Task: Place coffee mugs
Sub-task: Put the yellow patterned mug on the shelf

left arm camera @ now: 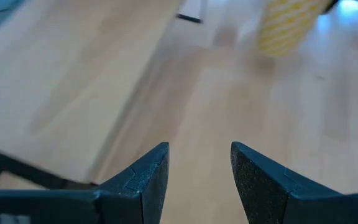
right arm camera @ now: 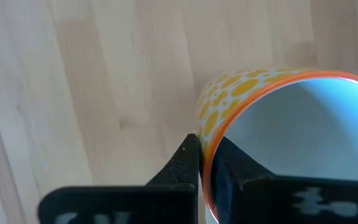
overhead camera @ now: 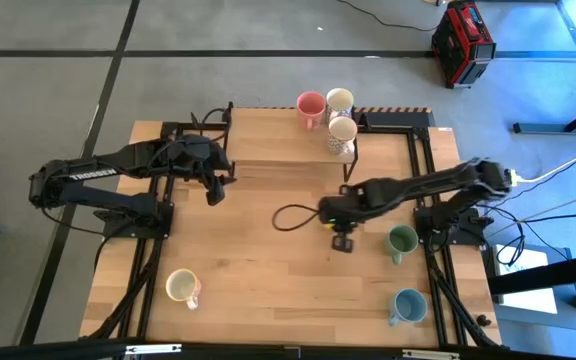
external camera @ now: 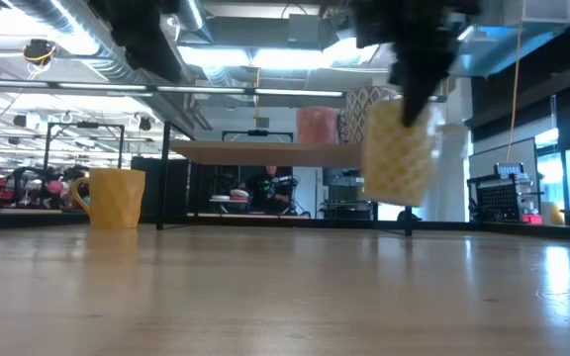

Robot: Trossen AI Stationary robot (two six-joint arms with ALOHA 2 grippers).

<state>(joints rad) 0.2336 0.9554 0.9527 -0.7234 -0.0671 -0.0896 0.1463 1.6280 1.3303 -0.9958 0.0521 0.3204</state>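
My right gripper (overhead camera: 334, 220) is over the table's middle, shut on a yellow-patterned mug with an orange rim and white inside (right arm camera: 272, 118). In the low view this mug (external camera: 401, 153) hangs clear above the table; from above the gripper mostly hides it. My left gripper (overhead camera: 214, 190) hovers open left of centre, its fingers (left arm camera: 199, 168) over bare wood, touching nothing. A pink (overhead camera: 310, 105), a cream (overhead camera: 340, 99) and a speckled mug (overhead camera: 342, 131) stand on the raised shelf at the far edge. Green (overhead camera: 402, 241), light blue (overhead camera: 408, 305) and cream (overhead camera: 181, 287) mugs stand on the table. My right gripper pinches the yellow mug's wall at the rim (right arm camera: 205, 146), with one finger (right arm camera: 185, 163) outside and the other (right arm camera: 238, 171) inside the cup. It comes from above, pointing down. The mug hangs upright below the fingers, lifted clear of the table (external camera: 401, 198).
The raised wooden shelf (external camera: 265, 150) spans the far side on dark legs. A dark looped cable (overhead camera: 288, 217) sticks out from the right gripper's wrist, above the table. Bare wood lies in the near middle, between the cream mug (external camera: 117, 198) and the green and blue ones.
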